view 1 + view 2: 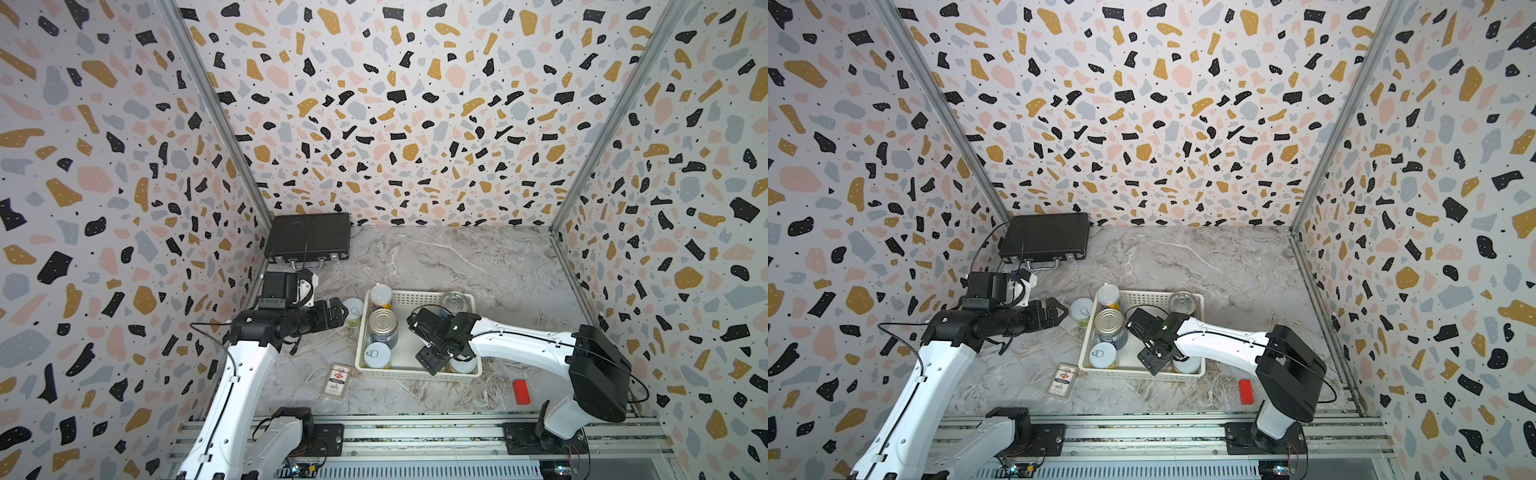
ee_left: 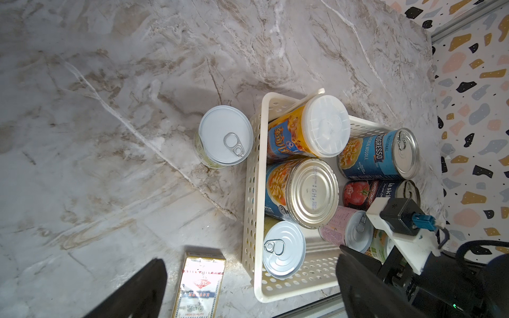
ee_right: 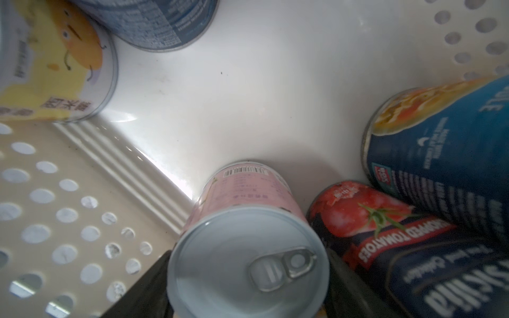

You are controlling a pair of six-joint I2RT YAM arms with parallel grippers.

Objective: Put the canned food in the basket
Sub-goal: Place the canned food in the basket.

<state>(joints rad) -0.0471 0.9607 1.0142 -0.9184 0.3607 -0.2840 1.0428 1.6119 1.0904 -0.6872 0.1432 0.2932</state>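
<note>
Wrapping up, seven cans [image 1: 382,326] in my basket [image 1: 415,297].
Right pincer [image 1: 424,340] grips the pink can [image 3: 248,247]; left pincer [image 1: 338,312] gapes by the last can [image 2: 224,136].

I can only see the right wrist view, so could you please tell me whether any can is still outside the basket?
Observer: Yes, one green-labelled can stands upright on the table just outside the basket, on the robot's left.
Operator: Thank you; is the left end effector holding it?
Observer: No, the left end effector is open and empty, close to that can.
Operator: Is anything else lying nearby?
Observer: A flat card box lies on the table by the basket's near corner.
</note>
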